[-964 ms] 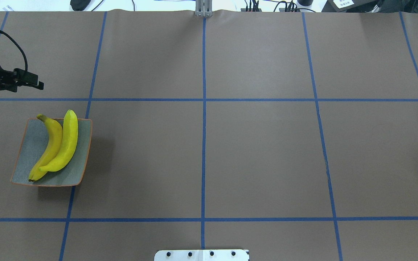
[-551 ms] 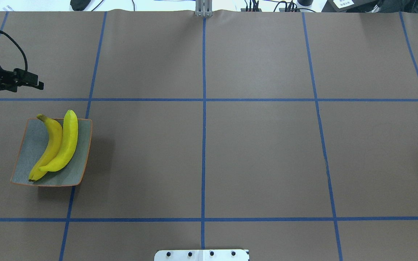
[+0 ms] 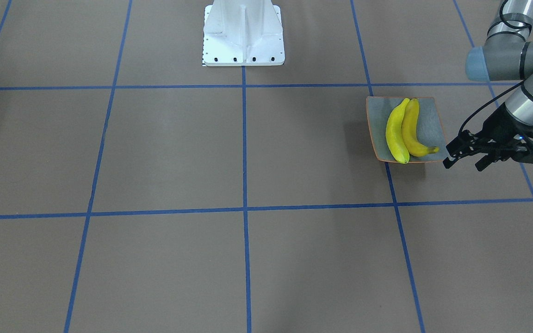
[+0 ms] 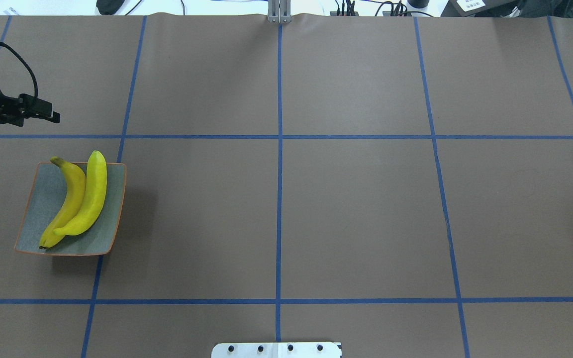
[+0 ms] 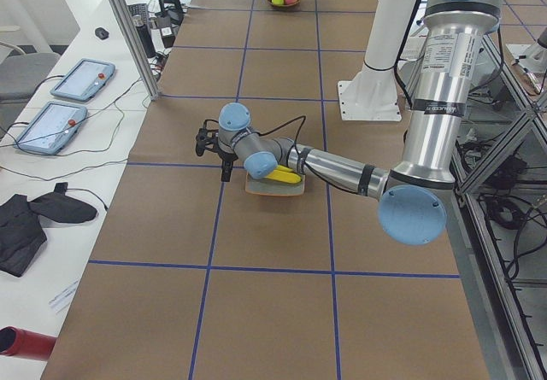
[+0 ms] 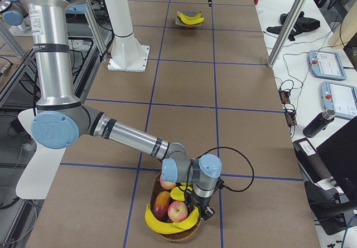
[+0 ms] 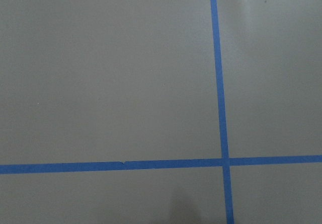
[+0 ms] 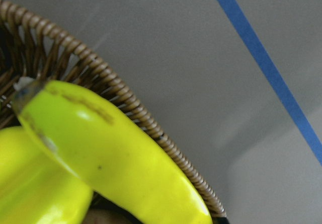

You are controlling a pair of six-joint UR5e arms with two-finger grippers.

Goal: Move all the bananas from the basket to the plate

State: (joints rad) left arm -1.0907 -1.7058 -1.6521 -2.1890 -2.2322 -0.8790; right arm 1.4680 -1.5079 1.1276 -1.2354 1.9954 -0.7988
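Left claw (image 3: 463, 164) hangs wide, empty, beside my plate (image 3: 433, 122); right claw (image 6: 203, 212) (grip: cannot tell) sits at the basket (image 6: 178, 238), likely for a banana (image 6: 167, 221).

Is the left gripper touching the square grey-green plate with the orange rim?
Apart. The overhead view shows bare brown table and a blue tape line between the left gripper and the square grey-green plate.

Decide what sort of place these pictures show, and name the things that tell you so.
Probably a robotics lab: two industrial robot arms, the left arm and right arm, at a table marked with a blue tape grid, and touchscreen control pendants wired up on a side bench.
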